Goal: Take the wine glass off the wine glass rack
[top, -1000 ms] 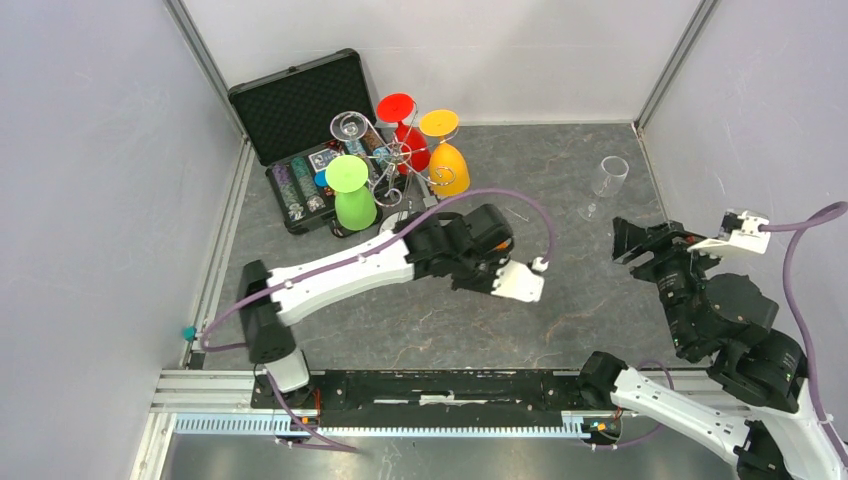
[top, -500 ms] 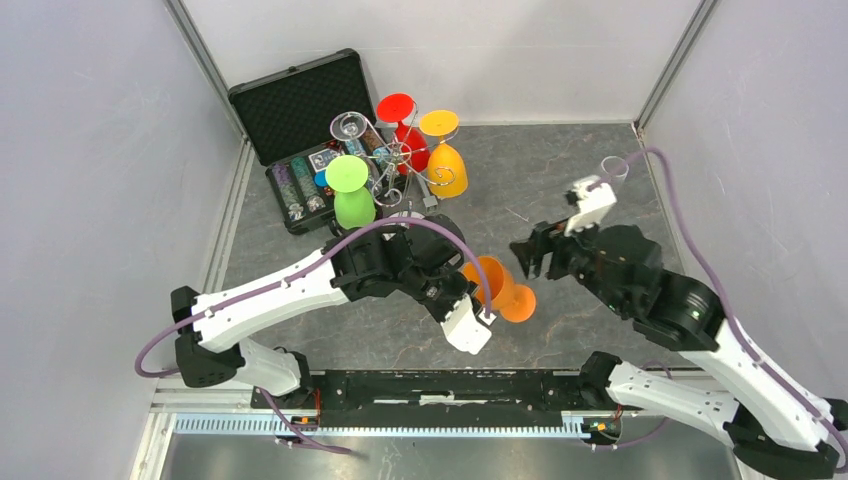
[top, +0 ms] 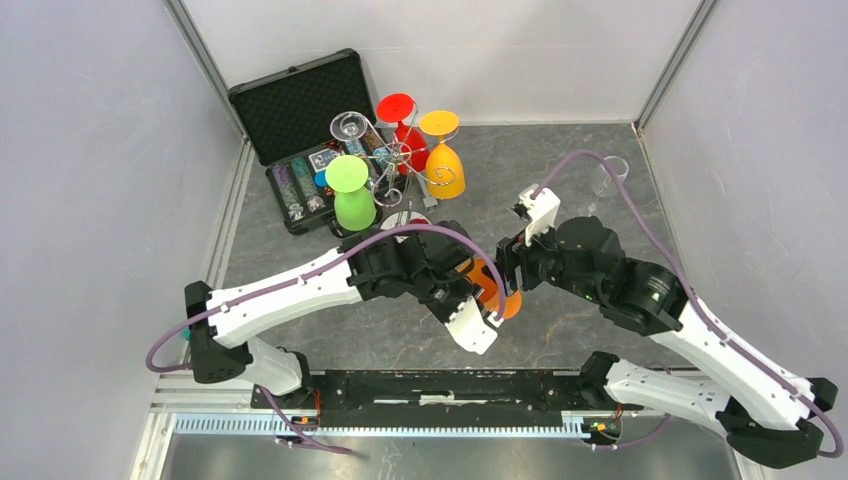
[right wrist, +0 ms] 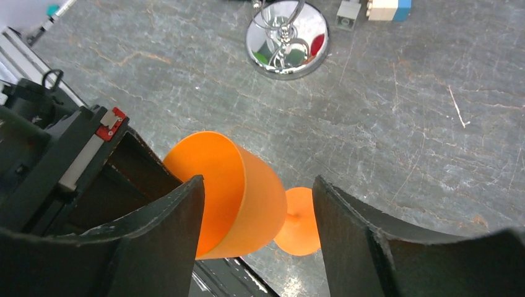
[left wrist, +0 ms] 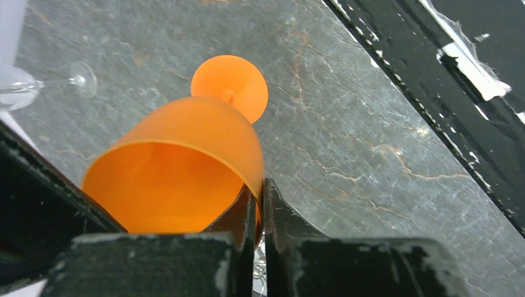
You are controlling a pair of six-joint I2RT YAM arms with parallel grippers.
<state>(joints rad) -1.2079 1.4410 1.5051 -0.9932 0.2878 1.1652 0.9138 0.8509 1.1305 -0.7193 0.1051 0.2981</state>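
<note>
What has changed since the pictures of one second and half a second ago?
The right gripper swung in from the right and now straddles the orange wine glass, open. The left gripper, shut on its rim, moved a little in the last half second. The wine glass rack, its four hanging glasses and the clear glass stayed put.

A robotics lab test cell: white panel walls (top: pixel 90 150) on aluminium posts (top: pixel 206 65) enclose a grey stone-patterned desk (top: pixel 500 150)
</note>
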